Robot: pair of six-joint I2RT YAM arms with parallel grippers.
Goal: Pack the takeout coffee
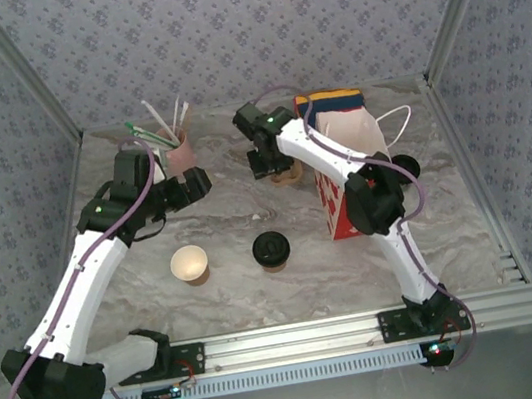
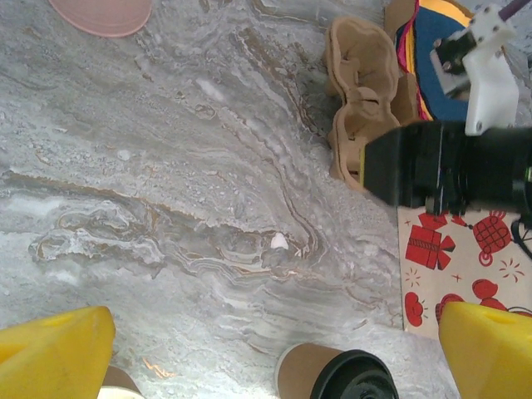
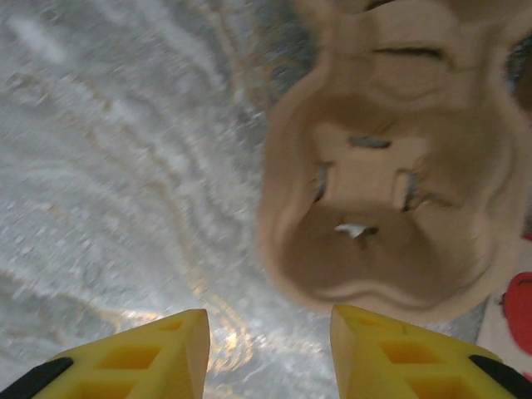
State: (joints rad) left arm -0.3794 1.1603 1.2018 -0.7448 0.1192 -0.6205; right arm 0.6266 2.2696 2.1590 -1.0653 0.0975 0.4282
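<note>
The takeout coffee (image 1: pixel 271 249), a tan paper cup with a black lid, stands upright at the table's middle front, and its lid and side (image 2: pixel 332 376) show at the bottom of the left wrist view. My left gripper (image 1: pixel 188 186) hovers left of centre, open wide, and its yellow fingertips (image 2: pixel 54 353) have nothing between them. My right gripper (image 1: pixel 265 159) hangs over a brown pulp cup carrier (image 1: pixel 288 178). Its jaws (image 3: pixel 266 357) stand apart over bare marble, with the carrier's near hollow (image 3: pixel 391 249) just beyond the right fingertip.
A lidless paper cup (image 1: pixel 189 264) stands left of the coffee. A pink cup of straws (image 1: pixel 181 152) is at the back left. A white paper bag with red gift prints (image 1: pixel 346 161) stands right of the carrier, with its side (image 2: pixel 449 258) in the left wrist view.
</note>
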